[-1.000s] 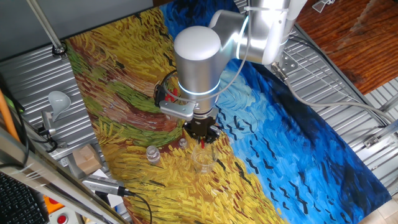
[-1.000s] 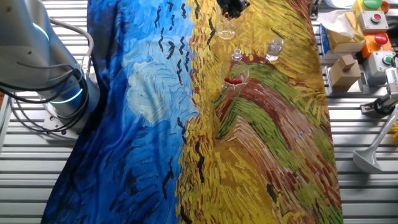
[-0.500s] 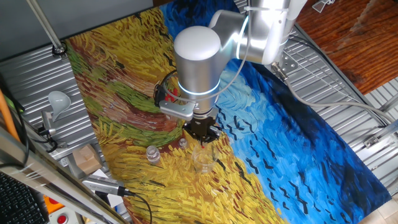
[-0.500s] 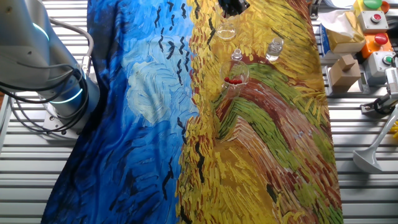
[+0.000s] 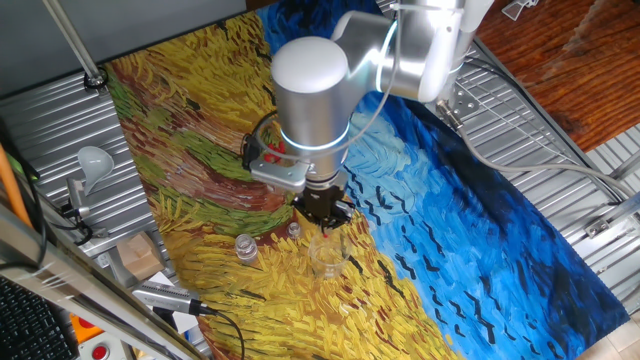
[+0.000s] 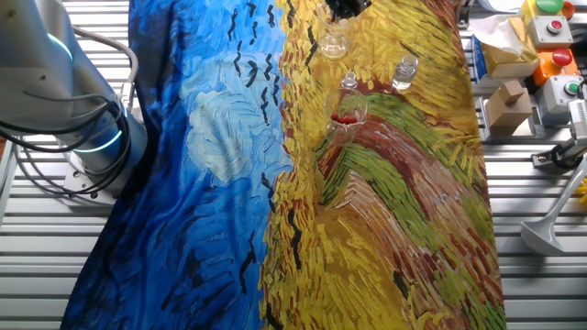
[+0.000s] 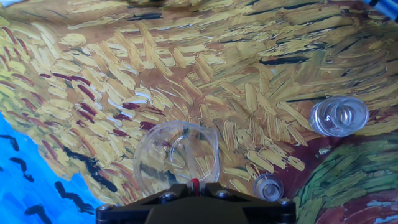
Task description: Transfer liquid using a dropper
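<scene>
My gripper (image 5: 323,213) is shut on the dropper, whose red bulb (image 7: 194,183) shows pinched between the two fingers in the hand view. The thin clear tube below it is hard to make out. The gripper hangs right above an empty clear glass beaker (image 5: 328,255), which also shows in the hand view (image 7: 177,155) and in the other fixed view (image 6: 335,43). There the gripper (image 6: 347,7) sits at the top edge. A glass holding more red-bulbed droppers (image 6: 347,115) (image 5: 262,150) stands nearby, partly hidden behind the arm.
A small vial (image 7: 268,186) and a wider clear vial (image 7: 339,116) stand on the painted cloth near the beaker; they also show in one fixed view as the small vial (image 5: 294,229) and the wider vial (image 5: 245,248). Boxes and buttons (image 6: 550,37) lie beside the cloth.
The arm has tilted slightly but the gripper has stayed in place above the beaker, still holding the dropper.
</scene>
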`<state>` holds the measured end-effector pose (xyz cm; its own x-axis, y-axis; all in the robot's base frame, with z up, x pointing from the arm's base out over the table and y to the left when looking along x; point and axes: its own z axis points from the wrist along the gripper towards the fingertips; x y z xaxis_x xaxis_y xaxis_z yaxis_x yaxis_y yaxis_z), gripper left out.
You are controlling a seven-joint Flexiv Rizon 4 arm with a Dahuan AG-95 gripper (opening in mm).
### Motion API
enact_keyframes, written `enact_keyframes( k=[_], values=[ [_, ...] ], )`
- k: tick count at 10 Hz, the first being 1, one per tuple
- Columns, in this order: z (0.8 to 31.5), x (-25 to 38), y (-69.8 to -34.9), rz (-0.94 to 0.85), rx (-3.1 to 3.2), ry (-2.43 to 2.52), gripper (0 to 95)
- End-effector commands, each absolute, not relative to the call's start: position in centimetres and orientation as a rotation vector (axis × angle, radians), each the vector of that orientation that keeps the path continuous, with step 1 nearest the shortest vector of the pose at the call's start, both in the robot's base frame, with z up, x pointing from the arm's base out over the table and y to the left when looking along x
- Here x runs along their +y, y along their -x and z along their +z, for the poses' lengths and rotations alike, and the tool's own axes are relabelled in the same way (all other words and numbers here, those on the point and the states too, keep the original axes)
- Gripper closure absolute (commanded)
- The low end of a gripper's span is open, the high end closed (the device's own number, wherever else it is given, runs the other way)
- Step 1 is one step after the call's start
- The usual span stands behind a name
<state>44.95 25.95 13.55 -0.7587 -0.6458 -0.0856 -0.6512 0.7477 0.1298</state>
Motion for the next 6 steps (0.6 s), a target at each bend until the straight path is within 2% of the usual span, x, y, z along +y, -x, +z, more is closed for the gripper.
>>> enact_keyframes(
  k=[1,6],
  values=[
    [13.68,26.0,-45.01,0.271,2.915,1.087,95.0],
    [13.69,26.01,-45.02,0.289,2.914,1.092,95.0]
  ],
)
